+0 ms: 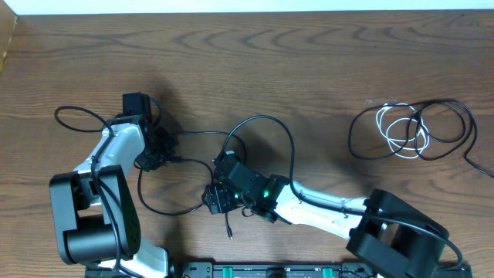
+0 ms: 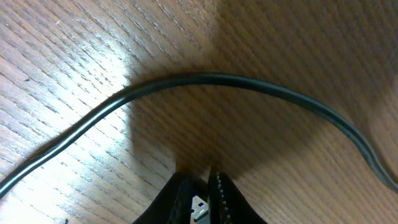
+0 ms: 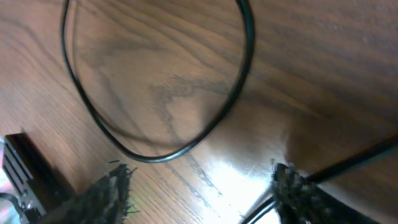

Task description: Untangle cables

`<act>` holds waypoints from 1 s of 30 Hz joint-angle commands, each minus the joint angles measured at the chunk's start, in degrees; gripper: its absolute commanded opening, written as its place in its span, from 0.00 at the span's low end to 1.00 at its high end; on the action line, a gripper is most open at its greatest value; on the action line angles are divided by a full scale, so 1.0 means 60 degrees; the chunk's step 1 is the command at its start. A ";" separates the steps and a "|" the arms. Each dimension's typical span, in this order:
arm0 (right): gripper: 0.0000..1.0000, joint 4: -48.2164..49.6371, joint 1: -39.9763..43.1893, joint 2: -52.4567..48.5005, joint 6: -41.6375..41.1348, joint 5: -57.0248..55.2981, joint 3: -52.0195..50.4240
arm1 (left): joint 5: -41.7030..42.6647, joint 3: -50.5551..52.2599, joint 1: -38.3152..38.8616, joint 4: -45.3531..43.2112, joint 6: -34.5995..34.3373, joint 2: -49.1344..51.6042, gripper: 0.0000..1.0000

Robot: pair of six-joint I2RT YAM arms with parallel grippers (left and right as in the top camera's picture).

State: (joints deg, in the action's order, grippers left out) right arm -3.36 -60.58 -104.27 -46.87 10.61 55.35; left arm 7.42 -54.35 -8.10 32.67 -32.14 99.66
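Left end effector (image 2: 199,179) nearly shut; can't tell if it pins anything. Right end effector (image 3: 202,177) wide open, black cable (image 3: 155,155) looped just ahead on worktop (image 1: 309,62). White/black coil (image 1: 409,127) well apart. Step: prob. grabbing the loop. Next: close on one strand, pull clear.

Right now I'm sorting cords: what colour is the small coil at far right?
The coil is white; overhead shows it best.

Arms: 2, left arm (image 1: 108,158) + right arm (image 1: 324,210). Claws: 2, left claw (image 2: 200,180) + right claw (image 3: 202,180). Cables: 1 white cable (image 1: 400,131) & 1 black cable (image 1: 471,127) tangled tog., well off to right claw's right. Looping black cable (image 1: 266,120) btwn/around both claws: 1 or 2 cords, can't tell. Bench (image 1: 309,62): 1.
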 commanded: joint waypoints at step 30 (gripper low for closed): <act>0.66 -0.0510 0.1144 0.0299 -0.2441 0.1858 -0.0790 | 0.2171 0.0608 -0.0029 0.2164 0.3184 -0.1089 0.24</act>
State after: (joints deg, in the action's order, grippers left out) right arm -9.37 -52.56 -102.78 -54.35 24.75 51.96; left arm 26.24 -53.45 -8.14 44.27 -12.19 92.79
